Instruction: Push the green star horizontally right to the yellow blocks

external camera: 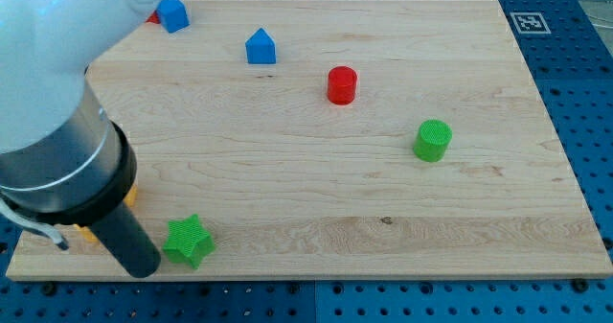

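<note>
The green star (187,241) lies near the view's bottom left edge of the wooden board (383,208). My tip (145,269) is just left of the star, close against its lower left side; I cannot tell whether it touches. Two yellow blocks show only as slivers behind the arm: one (131,196) above and left of the star, one (86,234) further left. Their shapes are hidden.
A blue block (172,13) and a blue house-shaped block (260,47) lie near the view's top left, with a red sliver (153,17) beside the first. A red cylinder (341,84) is at centre top. A green cylinder (432,140) is at the right.
</note>
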Robot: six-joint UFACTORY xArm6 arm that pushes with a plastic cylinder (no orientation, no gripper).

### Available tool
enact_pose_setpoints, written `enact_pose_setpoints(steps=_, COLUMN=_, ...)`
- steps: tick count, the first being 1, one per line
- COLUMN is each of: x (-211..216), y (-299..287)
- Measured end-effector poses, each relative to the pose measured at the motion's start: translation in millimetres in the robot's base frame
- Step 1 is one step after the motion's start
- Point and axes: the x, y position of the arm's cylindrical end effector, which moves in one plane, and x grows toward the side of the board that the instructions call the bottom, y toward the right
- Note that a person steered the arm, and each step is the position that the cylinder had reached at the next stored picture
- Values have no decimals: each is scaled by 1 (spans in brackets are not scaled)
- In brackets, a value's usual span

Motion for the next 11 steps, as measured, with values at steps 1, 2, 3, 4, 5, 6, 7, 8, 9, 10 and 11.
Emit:
enact_pose_setpoints(steps=1, x=0, y=25)
enact_pose_setpoints(steps=2, x=0, y=53)
enact_pose_setpoints(steps=3, x=0, y=67)
enact_pose_setpoints(steps=4, x=0, y=68)
enact_pose_setpoints(steps=5, x=-6, y=49)
enact_pose_setpoints(steps=6, x=-10, y=32)
enact_pose_setpoints(steps=7, x=-10, y=40)
enact_pose_setpoints(steps=8, x=-10, y=56)
enact_pose_setpoints(steps=9, x=-18, y=57)
enact_pose_setpoints(steps=10, x=-33, y=57)
enact_pose_setpoints(steps=11, x=-35, y=71)
